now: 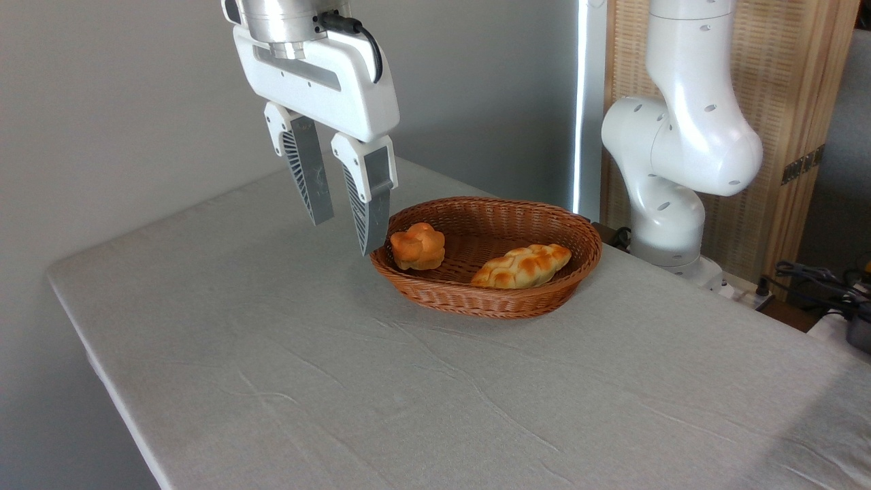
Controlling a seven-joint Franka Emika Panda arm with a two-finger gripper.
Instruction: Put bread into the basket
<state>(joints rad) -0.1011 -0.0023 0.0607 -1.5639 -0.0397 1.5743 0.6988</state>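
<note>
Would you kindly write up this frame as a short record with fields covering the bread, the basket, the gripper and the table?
bread: long braided cream and golden loaf, lying inside the basket, right part
basket: shallow oval reddish-brown wicker basket, on the table
other item: small round knotted orange-brown bun, inside the basket, left end
gripper: white two-finger gripper, open, empty, raised at the basket's left end
table: grey cloth-covered table

Arm point(680, 136) cut off at top edge; cables point(816, 279) indistinct at right
</note>
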